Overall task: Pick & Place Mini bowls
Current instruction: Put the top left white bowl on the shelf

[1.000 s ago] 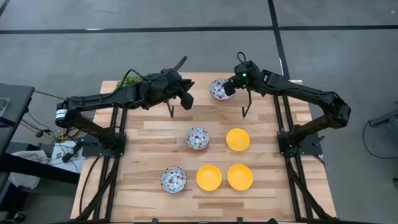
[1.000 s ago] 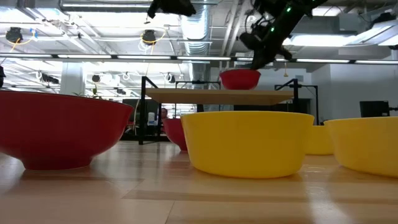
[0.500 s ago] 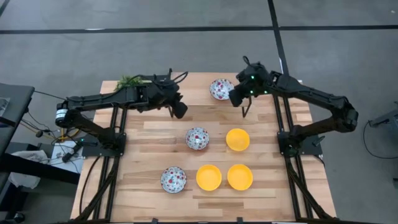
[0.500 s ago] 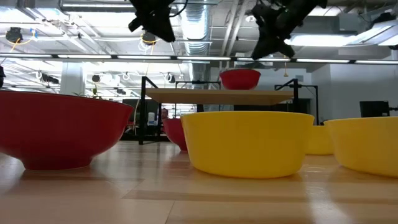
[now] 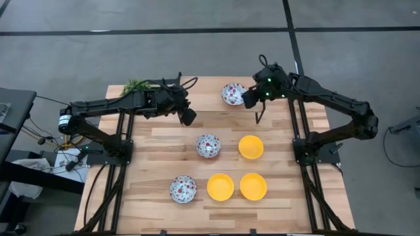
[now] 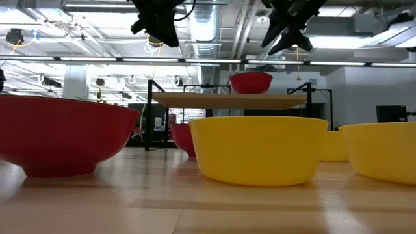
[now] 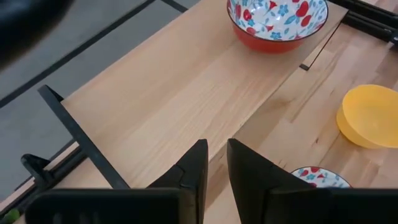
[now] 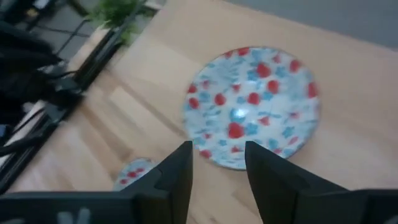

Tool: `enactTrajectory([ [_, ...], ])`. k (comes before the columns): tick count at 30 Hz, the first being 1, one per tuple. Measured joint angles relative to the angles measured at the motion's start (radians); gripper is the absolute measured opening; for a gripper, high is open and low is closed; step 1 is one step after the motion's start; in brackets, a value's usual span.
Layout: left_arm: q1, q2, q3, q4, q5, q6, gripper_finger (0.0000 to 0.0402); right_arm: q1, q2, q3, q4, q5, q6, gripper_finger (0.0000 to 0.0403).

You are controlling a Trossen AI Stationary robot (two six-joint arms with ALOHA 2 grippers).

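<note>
Six mini bowls, all upright. One floral bowl [image 5: 231, 94] sits alone on the raised shelf at the back. On the tabletop, a floral bowl [image 5: 208, 145] and yellow bowl [image 5: 251, 147] sit mid-row; nearer the front, another floral bowl [image 5: 183, 189] beside two yellow bowls [image 5: 220, 187] [image 5: 253, 186].

From my remote seat I see a pale, honey-coloured wooden table [image 5: 164, 141] with darker plank seams. On it sit three plain glossy yellow bowls [image 5: 251, 147], bright all over with no pattern. Three more floral bowls [image 5: 208, 145] are white inside, scattered with red and blue flowers; the one on the raised shelf [image 7: 277, 17] shows a solid red outside. The raised shelf [image 7: 186, 81] is the same light wood, on black metal legs. Both arms are black, and the right gripper [image 5: 250, 99] carries a small green light. A tuft of green foliage [image 5: 136, 85] sits at one far corner. The floor [image 5: 197, 46] is grey with dark lines.
</note>
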Motion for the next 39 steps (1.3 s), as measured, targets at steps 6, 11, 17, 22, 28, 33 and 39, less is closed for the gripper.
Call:
enactTrajectory([
  [6, 0.003, 0.000, 0.000, 0.001, -0.059, 0.000, 0.0061, -0.095, 0.002, 0.000, -0.111, 0.045, -0.007, 0.0124],
  [11, 0.003, -0.001, -0.016, 0.021, -0.075, 0.002, 0.0061, -0.182, 0.002, 0.000, -0.115, -0.003, -0.050, 0.0124],
  [17, 0.003, -0.044, -0.195, 0.169, -0.071, 0.037, 0.0061, -0.268, 0.052, -0.001, -0.104, -0.110, -0.095, 0.0123],
  [22, 0.000, -0.179, -0.373, 0.316, 0.026, 0.024, 0.0061, -0.272, 0.128, -0.002, -0.068, -0.149, -0.139, 0.0123],
  [28, -0.005, -0.425, -0.521, 0.397, 0.047, -0.009, 0.0061, -0.289, 0.170, -0.002, -0.032, -0.191, -0.158, 0.0123],
  [33, -0.005, -0.606, -0.613, 0.408, 0.047, -0.060, 0.0061, -0.298, 0.177, -0.002, -0.006, -0.220, -0.149, 0.0123],
  [39, -0.005, -0.721, -0.691, 0.428, 0.047, -0.108, 0.0061, -0.295, 0.177, -0.002, 0.017, -0.244, -0.139, 0.0123],
])
